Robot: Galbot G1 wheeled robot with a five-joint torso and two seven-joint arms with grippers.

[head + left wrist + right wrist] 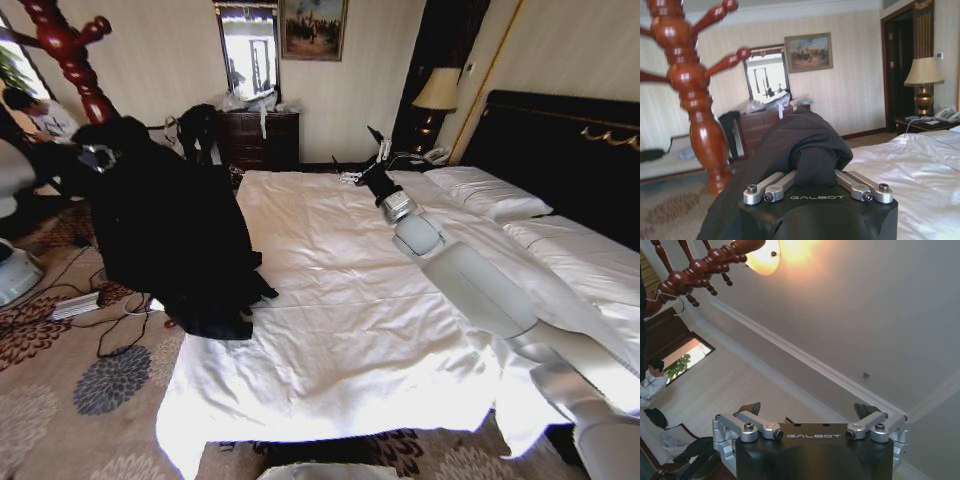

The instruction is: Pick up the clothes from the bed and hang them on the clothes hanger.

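Note:
The clothes (170,240), a large black jacket, hang off the bed's left edge, held up by my left gripper (98,157). In the left wrist view the left gripper (815,165) is shut on the clothes (790,140), and the dark fabric covers its fingertips. The red-brown clothes hanger (70,50) rises just behind and to the left of the jacket, and its pole (690,90) stands close beside the gripper. The bed (350,300) has a white duvet. My right gripper (378,150) is raised over the bed's far side, open and holding nothing, its fingers (751,409) pointing at the ceiling.
A black headboard (560,150) and white pillows (490,190) lie to the right. A dark dresser (260,135) under a mirror stands against the far wall, and a lamp (437,92) sits on a nightstand. Cables and a power strip (80,305) lie on the patterned carpet at left.

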